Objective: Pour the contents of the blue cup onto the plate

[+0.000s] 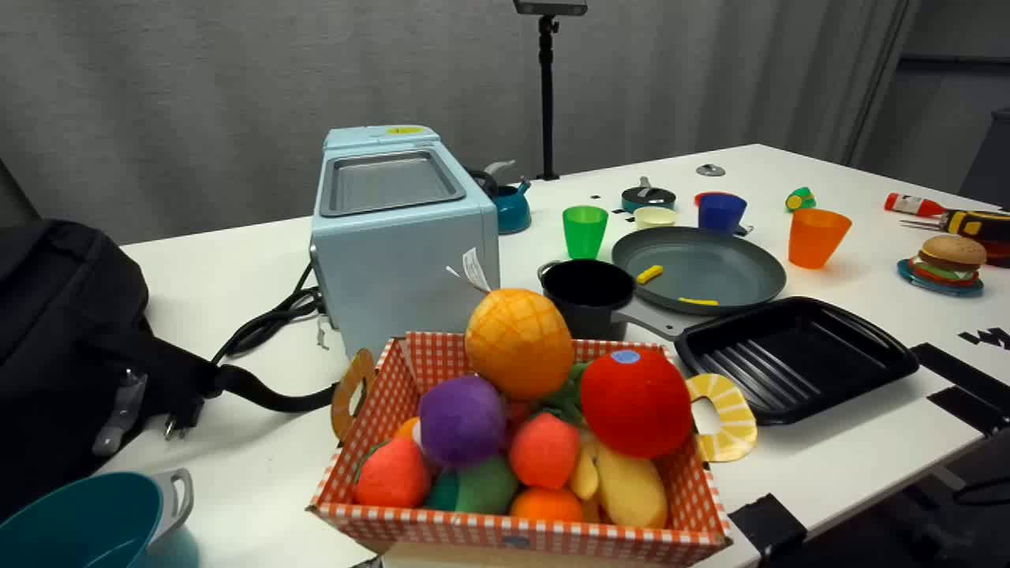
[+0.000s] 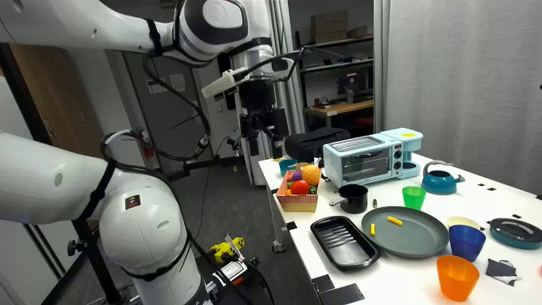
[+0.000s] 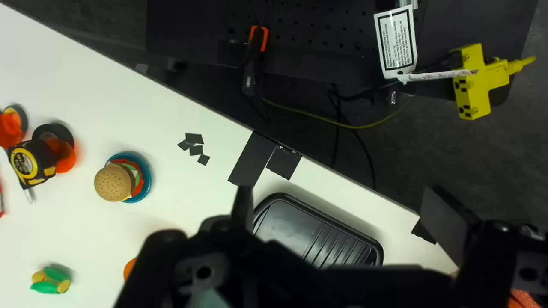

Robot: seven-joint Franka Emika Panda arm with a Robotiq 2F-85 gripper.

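The small dark-blue cup (image 1: 721, 214) stands upright on the white table beside the plate's rim; it also shows in an exterior view (image 2: 466, 242). Its contents are not visible. The wide grey-green plate (image 1: 714, 268) lies flat, with two yellow sticks on it; they show in both exterior views (image 2: 394, 220). The plate (image 2: 413, 235) is mostly hidden by my gripper in the wrist view, and the blue cup is out of view there. My gripper (image 2: 266, 148) is open and empty, high above and away from both. Its fingers are wide apart in the wrist view (image 3: 338, 192).
An orange cup (image 2: 457, 278) and a green cup (image 2: 413, 197) stand near the plate. A ridged black tray (image 2: 345, 243), a black pot (image 2: 354, 198), a fruit basket (image 2: 297, 205) and a blue toaster oven (image 2: 364, 156) stand around. A burger (image 3: 114, 182) lies on a small plate.
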